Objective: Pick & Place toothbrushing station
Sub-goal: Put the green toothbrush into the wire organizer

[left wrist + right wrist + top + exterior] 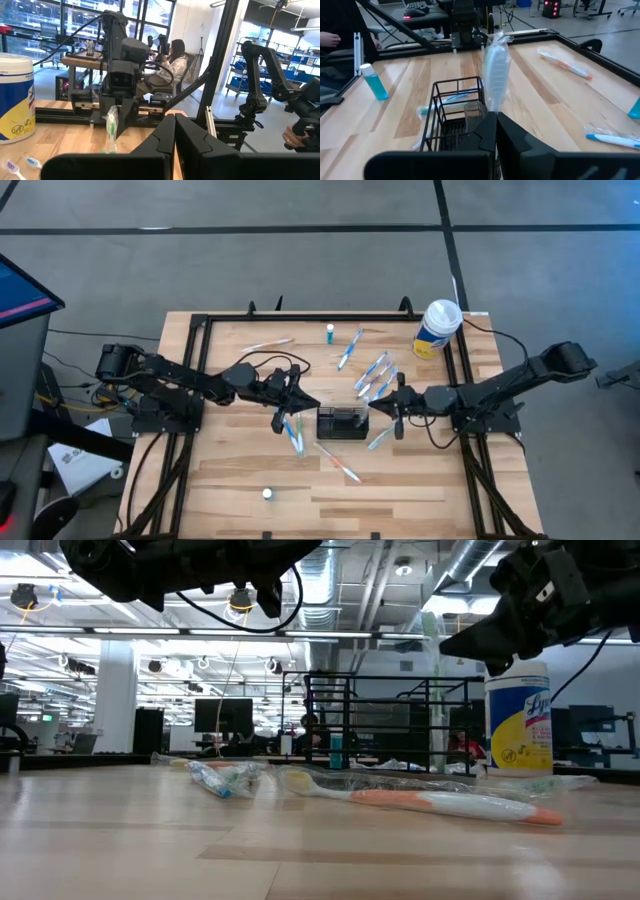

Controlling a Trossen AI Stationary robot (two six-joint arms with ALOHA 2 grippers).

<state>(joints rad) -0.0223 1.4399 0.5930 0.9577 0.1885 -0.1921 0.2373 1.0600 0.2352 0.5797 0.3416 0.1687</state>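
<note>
Holding a wrapped toothbrush (496, 70) pinched in my right gripper (398, 408), station (342, 423) at its 9 o'clock; lower bristles-up into a slot. Left gripper (292, 393) closed, empty.

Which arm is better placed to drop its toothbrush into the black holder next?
Probably the right. The right gripper, shut on a wrapped toothbrush, hangs at the edge of the holder. The left gripper sits farther from it.

Black wire toothbrushing station (342, 423), white-and-yellow canister (437, 328), orange-and-white toothbrush (430, 802), pale wooden table (420, 480).
</note>
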